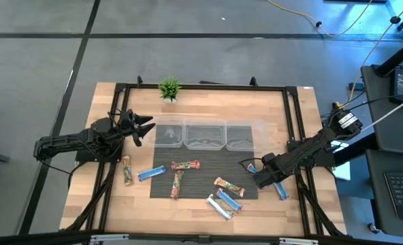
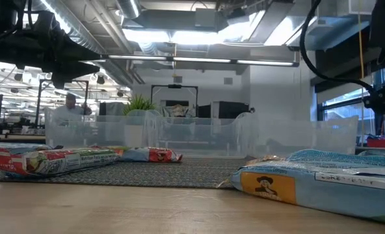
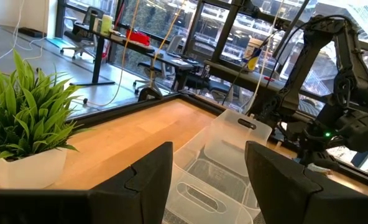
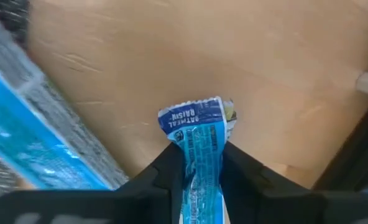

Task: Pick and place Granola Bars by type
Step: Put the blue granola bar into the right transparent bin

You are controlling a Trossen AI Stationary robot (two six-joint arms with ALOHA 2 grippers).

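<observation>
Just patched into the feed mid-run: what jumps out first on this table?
The right gripper is shut on a blue granola bar over the wood near the table's right edge. More wrapped bars lie scattered on the dark mat and the wood around it, in front of a row of clear bins. The left gripper waits open by the bins' left end, near a small green plant.

Glossy crinkled bar wrapper (image 4: 199, 149); matt wooden table (image 1: 283, 102); clear plastic bins (image 1: 201, 135).

Grey concrete floor (image 1: 188, 47) crossed by dark seam lines; yellow cable (image 1: 303, 15) trailing over it. Pale wooden worktop (image 1: 201, 102) in a black metal frame (image 1: 201, 86). Large glazed windows (image 3: 171, 25), ceiling strip lights (image 2: 179, 36), office desks (image 3: 109, 37) behind.
</observation>
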